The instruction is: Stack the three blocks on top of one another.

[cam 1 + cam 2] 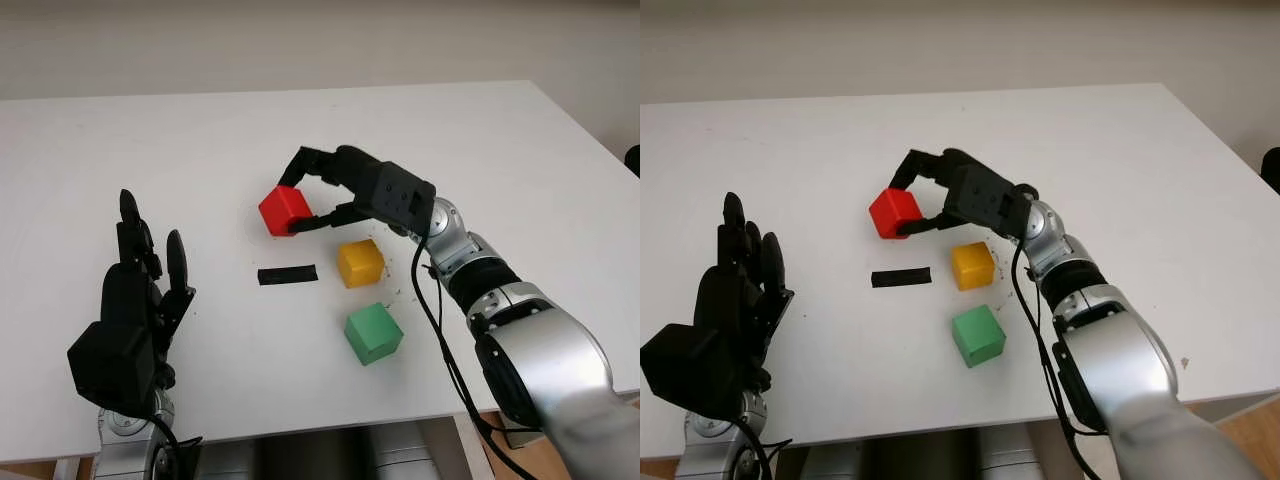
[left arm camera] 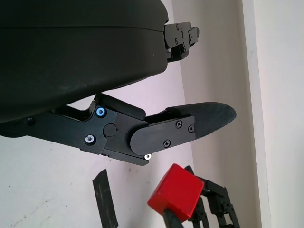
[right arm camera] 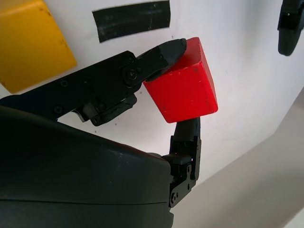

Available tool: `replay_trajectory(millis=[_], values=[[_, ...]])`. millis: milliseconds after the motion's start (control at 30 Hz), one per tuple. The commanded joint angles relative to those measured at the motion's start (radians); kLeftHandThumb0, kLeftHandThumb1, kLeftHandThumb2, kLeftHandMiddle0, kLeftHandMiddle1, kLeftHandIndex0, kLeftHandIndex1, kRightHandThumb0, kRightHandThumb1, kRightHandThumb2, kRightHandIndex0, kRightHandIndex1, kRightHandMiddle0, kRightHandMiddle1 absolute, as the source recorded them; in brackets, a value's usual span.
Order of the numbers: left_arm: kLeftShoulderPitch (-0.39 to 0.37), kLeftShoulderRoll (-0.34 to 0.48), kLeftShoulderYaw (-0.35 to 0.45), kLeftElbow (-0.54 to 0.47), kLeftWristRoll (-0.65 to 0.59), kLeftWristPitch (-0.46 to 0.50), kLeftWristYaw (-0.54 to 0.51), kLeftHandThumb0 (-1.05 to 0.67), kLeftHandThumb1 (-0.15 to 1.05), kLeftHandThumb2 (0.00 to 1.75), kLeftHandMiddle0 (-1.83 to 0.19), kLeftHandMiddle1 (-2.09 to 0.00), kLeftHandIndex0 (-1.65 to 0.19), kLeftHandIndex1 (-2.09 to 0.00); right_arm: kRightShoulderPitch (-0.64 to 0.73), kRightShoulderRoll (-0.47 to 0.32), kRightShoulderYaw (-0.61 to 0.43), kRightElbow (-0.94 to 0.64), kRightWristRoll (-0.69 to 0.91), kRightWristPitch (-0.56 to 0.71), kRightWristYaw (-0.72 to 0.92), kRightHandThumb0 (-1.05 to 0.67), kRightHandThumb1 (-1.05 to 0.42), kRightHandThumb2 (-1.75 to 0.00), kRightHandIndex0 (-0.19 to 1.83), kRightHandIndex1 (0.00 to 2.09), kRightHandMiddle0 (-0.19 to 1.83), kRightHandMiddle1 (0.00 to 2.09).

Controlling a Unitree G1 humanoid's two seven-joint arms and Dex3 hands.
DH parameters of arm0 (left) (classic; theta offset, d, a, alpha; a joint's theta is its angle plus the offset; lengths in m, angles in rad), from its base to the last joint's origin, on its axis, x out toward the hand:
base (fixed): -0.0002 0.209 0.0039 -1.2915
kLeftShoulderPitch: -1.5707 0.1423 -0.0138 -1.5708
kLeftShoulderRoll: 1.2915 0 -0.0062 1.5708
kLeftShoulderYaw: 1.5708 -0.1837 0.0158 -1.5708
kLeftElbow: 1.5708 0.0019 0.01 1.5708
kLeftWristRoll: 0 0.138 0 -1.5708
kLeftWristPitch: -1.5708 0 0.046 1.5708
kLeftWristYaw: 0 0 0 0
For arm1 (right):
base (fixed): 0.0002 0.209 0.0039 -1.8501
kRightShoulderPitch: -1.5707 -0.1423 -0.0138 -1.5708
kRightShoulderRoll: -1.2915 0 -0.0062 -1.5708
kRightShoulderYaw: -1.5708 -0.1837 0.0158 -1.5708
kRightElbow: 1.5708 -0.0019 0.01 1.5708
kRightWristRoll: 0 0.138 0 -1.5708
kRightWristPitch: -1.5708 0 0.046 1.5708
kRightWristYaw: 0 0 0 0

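My right hand (image 1: 300, 205) is shut on the red block (image 1: 284, 210), pinching it between its fingers a little above the white table (image 1: 150, 160); the grip is plain in the right wrist view on the red block (image 3: 183, 85). The yellow block (image 1: 360, 262) sits on the table just right of and nearer than the red one. Nearer still lies the green block (image 1: 373, 332). My left hand (image 1: 140, 300) is open at the front left, away from all three blocks.
A short strip of black tape (image 1: 287, 274) is stuck to the table left of the yellow block. The table's front edge runs close behind my left hand, and its right edge lies beyond my right arm.
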State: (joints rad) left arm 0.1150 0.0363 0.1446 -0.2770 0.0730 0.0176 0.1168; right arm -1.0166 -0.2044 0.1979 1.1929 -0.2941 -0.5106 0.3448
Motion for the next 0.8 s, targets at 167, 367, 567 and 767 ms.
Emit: replay_trajectory(millis=[167,367,567,767], values=[[0.001,-0.011,-0.006,-0.025,0.002,0.000,0.009,-0.71,1.05,0.62,0.16,-0.05,0.15,-0.05,0.045,-0.016,0.018,-0.093,0.002,-0.009,0.057,-0.50,-0.94,-0.05,0.25,0.06,0.40,1.61],[0.001,-0.016,-0.009,-0.032,0.004,0.011,0.013,-0.73,1.05,0.61,0.16,-0.05,0.16,-0.05,0.071,-0.042,0.029,-0.140,0.010,-0.023,0.121,-0.48,-0.94,-0.05,0.25,0.06,0.42,1.64],[-0.003,-0.021,-0.017,-0.028,0.011,0.014,0.020,-0.72,1.05,0.63,0.15,-0.06,0.16,-0.05,0.067,-0.070,0.051,-0.176,-0.022,-0.002,0.123,-0.45,-0.93,-0.05,0.25,0.06,0.40,1.66],[-0.001,-0.027,-0.020,-0.027,0.005,0.010,0.021,-0.72,1.05,0.62,0.16,-0.05,0.17,-0.05,0.056,-0.084,0.063,-0.187,-0.037,-0.013,0.123,-0.43,-0.92,-0.05,0.26,0.06,0.42,1.67]])
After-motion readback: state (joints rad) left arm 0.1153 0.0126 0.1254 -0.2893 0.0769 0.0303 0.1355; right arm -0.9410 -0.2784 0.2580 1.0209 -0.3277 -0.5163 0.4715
